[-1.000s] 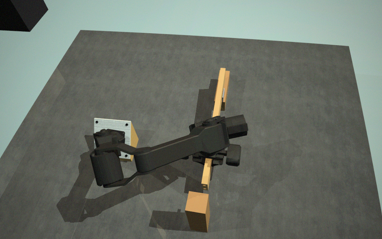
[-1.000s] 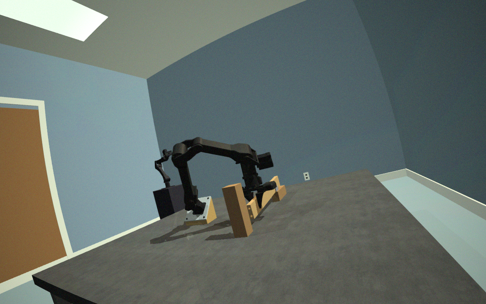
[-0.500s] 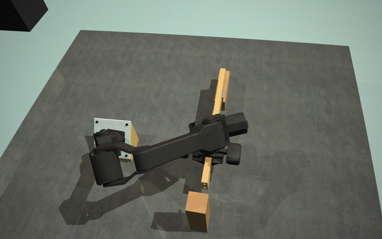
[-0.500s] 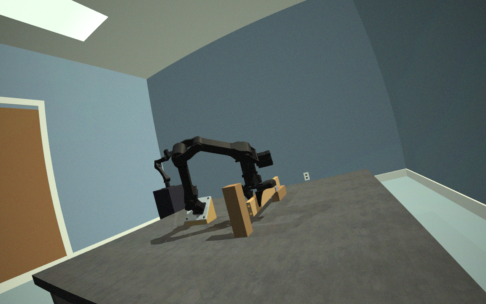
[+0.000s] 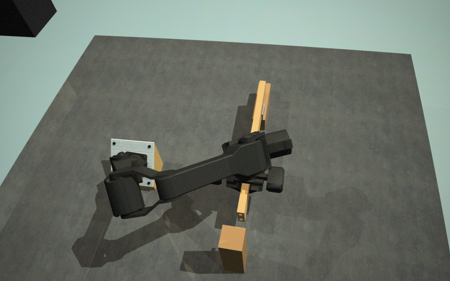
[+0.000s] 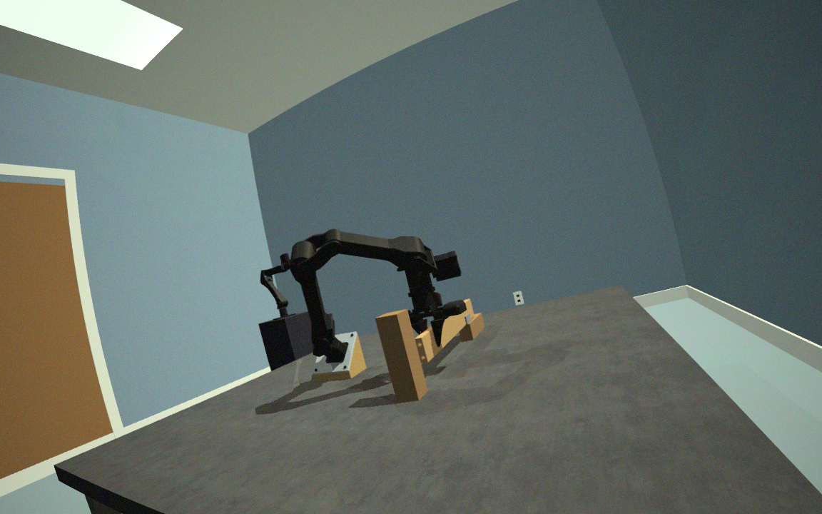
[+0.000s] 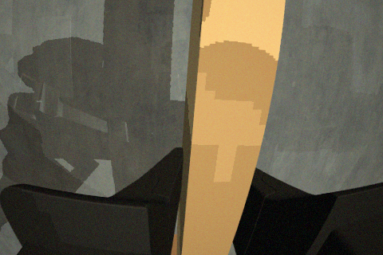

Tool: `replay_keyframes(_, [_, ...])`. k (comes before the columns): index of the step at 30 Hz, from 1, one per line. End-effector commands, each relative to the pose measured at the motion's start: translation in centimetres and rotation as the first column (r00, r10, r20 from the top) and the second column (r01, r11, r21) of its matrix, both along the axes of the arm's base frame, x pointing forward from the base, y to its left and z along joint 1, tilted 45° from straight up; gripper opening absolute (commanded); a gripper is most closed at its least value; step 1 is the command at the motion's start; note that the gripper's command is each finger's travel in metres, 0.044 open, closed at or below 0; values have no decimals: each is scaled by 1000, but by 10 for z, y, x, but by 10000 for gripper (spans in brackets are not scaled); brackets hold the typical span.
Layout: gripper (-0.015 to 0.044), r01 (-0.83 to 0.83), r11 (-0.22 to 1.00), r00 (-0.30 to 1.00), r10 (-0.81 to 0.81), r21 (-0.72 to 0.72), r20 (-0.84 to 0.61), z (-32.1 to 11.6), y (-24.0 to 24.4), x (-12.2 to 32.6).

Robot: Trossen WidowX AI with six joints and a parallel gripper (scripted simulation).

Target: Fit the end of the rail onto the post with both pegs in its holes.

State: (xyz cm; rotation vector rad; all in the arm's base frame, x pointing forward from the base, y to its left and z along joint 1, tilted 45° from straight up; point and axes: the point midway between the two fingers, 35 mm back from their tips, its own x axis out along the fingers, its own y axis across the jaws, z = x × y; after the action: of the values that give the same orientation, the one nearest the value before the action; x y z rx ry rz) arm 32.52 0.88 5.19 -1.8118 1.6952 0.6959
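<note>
My gripper [image 5: 245,182] [image 6: 429,332] [image 7: 198,155] is shut on the long wooden bed rail [image 5: 242,200] [image 6: 425,345] [image 7: 243,12], a little back from its near end. That end shows two holes in the top view and appears raised a little off the table, with a gap before the post. The short wooden post [image 5: 231,238] [image 6: 401,359] stands upright. Its pegs are hidden behind it in the top and exterior views. The rail's far end is at the low footboard block [image 5: 268,91] [image 6: 474,328], by the bracket [image 5: 263,109] [image 6: 467,318]; its exact seating is too small to tell.
The arm's base plate [image 5: 132,146] [image 6: 349,343] sits on a wooden block left of the rail. The arm reaches over the rail from there. A dark box [image 5: 27,15] [image 6: 282,338] stands beyond the table [image 5: 341,122] [image 6: 593,415].
</note>
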Motion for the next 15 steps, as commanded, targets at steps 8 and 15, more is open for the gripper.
replay_keyframes(8, [0,1,1000,1000,-1,16,1,4,7,0])
replay_keyframes(15, [0,1,1000,1000,-1,17,0,6,10,-1])
